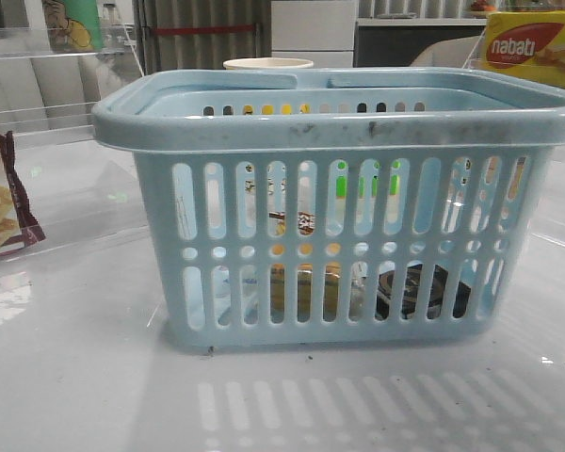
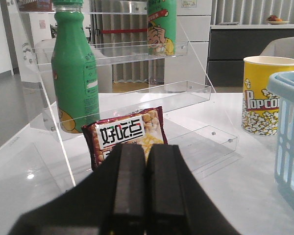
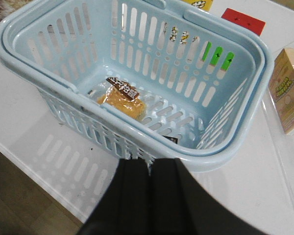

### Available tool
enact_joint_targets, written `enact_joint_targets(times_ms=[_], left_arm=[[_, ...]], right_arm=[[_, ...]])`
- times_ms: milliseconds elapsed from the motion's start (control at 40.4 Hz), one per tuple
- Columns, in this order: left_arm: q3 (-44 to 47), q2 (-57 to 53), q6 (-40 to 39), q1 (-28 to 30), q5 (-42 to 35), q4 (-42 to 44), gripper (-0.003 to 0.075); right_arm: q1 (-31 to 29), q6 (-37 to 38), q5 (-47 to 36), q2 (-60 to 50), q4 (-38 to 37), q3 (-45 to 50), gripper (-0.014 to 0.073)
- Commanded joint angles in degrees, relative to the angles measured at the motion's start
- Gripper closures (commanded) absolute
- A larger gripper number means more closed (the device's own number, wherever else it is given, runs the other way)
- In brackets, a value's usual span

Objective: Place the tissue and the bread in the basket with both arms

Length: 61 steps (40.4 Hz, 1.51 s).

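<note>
The light-blue basket [image 1: 339, 127] stands in the middle of the table. The bread [image 3: 122, 100], golden-brown in a clear packet with a dark label, lies on the basket floor; it shows as yellow through the slots in the front view [image 1: 301, 282]. The dark tissue pack [image 1: 419, 290] lies inside at the basket's right; in the right wrist view only a dark corner [image 3: 170, 140] shows behind the rim. My right gripper [image 3: 148, 164] is shut and empty, above the basket's [image 3: 213, 157] near side. My left gripper [image 2: 146, 149] is shut and empty, left of the basket [image 2: 289, 142]. Neither gripper shows in the front view.
A dark-brown-edged cracker packet [image 2: 122, 137] and a green bottle [image 2: 76, 73] sit on a clear acrylic shelf [image 2: 186, 93] ahead of my left gripper. A yellow popcorn cup [image 2: 264, 93] stands behind the basket. A carton box [image 3: 289, 93] lies to the basket's right.
</note>
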Motion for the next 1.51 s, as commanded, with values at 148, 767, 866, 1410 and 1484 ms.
enact_joint_targets(times_ms=[148, 767, 866, 1410, 1484], left_arm=[[-0.1, -1.0, -0.3, -0.1, -5.1, -0.6, 0.0629], [-0.1, -1.0, -0.3, 0.0, -5.1, -0.6, 0.0629], [-0.1, -1.0, -0.3, 0.0, -5.1, -0.6, 0.0629], [-0.1, -1.0, -0.3, 0.0, -5.1, -0.6, 0.0629], [-0.1, -1.0, -0.3, 0.0, -5.1, -0.6, 0.0629]], right_arm=[[-0.1, -0.4, -4.0, 0.1, -0.9, -1.4, 0.0536], [-10.4, -0.3, -11.0, -8.3, 2.5, 8.1, 0.0536], [-15.4, -0.3, -16.8, -13.9, 2.5, 14.8, 0.0536], [-31.6, -0.3, -34.1, -41.2, 2.5, 44.3, 0.0536], [-32.0, -0.3, -36.4, -42.3, 2.5, 46.3, 0.0536]])
